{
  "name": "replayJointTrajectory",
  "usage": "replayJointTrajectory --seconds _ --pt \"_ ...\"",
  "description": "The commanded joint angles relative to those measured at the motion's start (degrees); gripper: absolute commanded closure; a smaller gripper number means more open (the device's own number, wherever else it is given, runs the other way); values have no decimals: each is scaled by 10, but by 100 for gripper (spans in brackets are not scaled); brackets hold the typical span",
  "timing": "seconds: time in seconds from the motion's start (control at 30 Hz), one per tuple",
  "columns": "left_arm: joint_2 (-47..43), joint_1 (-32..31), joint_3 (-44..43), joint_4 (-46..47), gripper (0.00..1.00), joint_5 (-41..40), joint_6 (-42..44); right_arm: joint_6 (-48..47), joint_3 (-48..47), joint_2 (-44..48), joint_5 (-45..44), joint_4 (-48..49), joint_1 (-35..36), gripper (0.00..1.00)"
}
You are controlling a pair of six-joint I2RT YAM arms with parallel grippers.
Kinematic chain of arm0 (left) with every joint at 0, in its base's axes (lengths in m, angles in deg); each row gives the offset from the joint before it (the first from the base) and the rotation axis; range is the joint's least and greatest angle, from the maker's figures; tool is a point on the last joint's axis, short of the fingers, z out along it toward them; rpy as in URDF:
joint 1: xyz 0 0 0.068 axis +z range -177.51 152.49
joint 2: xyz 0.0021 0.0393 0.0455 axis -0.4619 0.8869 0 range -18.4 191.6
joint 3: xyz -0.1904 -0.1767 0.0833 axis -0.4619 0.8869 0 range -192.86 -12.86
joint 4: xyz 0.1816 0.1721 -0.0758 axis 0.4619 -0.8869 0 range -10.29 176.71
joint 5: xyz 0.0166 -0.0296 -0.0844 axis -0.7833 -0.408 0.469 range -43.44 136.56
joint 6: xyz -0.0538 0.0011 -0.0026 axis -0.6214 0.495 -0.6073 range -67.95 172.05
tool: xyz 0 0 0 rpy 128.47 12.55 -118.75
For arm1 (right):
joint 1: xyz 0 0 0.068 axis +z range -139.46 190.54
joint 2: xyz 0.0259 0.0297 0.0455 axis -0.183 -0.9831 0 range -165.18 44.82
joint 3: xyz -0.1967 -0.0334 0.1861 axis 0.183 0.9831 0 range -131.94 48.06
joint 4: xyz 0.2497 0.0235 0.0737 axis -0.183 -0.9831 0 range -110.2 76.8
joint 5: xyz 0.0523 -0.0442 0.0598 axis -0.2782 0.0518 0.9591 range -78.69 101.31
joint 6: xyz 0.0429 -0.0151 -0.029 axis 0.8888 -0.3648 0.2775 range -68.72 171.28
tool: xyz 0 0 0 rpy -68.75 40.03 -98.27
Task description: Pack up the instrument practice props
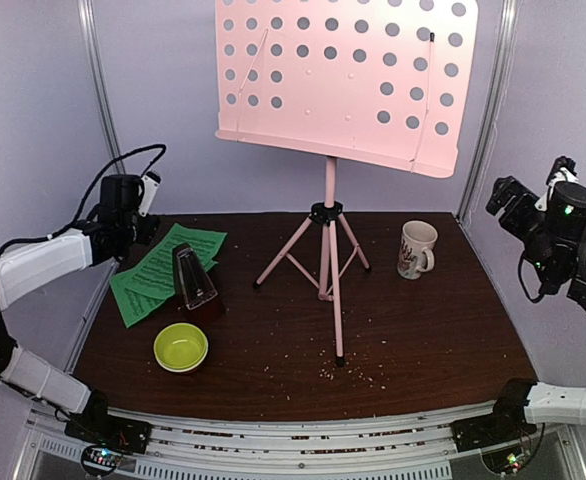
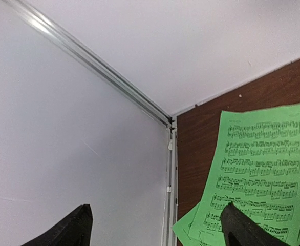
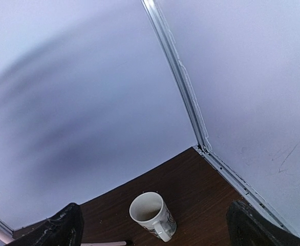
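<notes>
**Practice props await packing**

The pink music stand point(image 1: 330, 230) is shown unfolded at the centre of the table point(image 1: 423, 330), with the green sheet-music pages point(image 1: 148, 278) and dark red metronome point(image 1: 194, 283) at its 9 o'clock. The left gripper point(image 2: 155, 228) and right gripper point(image 3: 155, 228) are held wide open, empty. Packing is judged not yet begun; a descent onto one prop is called for. Staves are legible only from the left wrist, the stand's desk point(image 1: 343, 80) is seen only from above

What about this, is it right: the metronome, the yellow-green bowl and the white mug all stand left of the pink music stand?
Not the white mug: the top view shows it right of the pink music stand. The metronome and the yellow-green bowl do stand left of it.
</notes>
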Motion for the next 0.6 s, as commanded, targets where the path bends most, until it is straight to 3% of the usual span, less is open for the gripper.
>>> replayJointTrajectory --seconds 0.0,0.2,0.37,0.47,0.57 --pt "-60 17 -26 -29 9 72 -89 59 27 25 -29 -8 -1 0" --pt "-102 17 -111 -107 2 221 -160 78 34 -22 55 -5 -13 0" --pt "-125 13 -141 -114 2 352 -242 122 58 -56 170 39 -49 0" --pt "-134 -13 -144 -105 4 385 -286 154 83 -59 241 71 -80 0" --pt "-142 -82 -131 -62 6 378 -325 176 104 -59 309 98 -110 0"
